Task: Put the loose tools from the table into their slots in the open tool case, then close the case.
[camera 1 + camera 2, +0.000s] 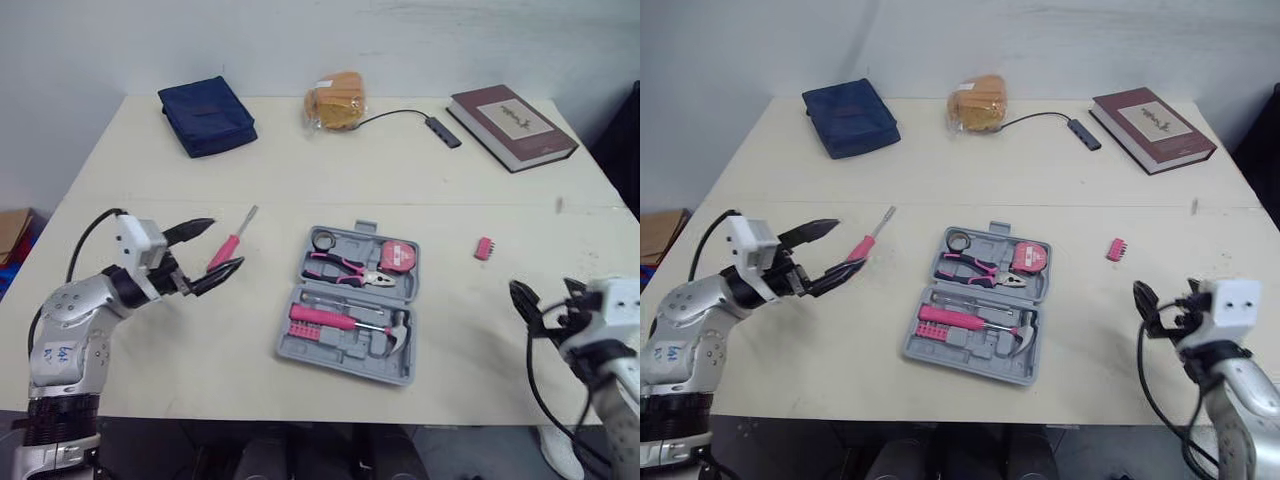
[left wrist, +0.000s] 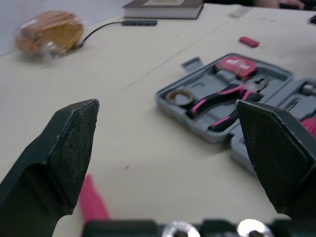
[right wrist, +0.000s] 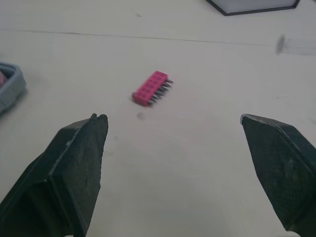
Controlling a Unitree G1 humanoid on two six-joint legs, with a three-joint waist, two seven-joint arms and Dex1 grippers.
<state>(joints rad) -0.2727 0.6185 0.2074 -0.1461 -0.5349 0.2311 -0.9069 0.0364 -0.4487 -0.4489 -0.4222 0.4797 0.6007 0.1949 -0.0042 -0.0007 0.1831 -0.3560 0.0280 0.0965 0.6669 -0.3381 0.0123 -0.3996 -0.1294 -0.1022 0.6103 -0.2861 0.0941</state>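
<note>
1. Left gripper stands wide open, its black wedge-shaped fingers, finely textured on the pads, held higher than the screwdriver's pink handle.
2. The screwdriver lies flat on the pale table, its slim metal shaft pointing away from that gripper. Neither finger touches the handle.
3. Ahead of the left fingertips and toward the robot's right sits the open grey moulded-plastic tool case. It holds pink-gripped pliers, a pink tape measure, a hammer and a dark tape roll.
4. Right gripper is likewise spread wide and holds nothing.
5. Just ahead of it, apart from the case, lies a small pink rectangular bit holder with a row of metal bits.
</note>
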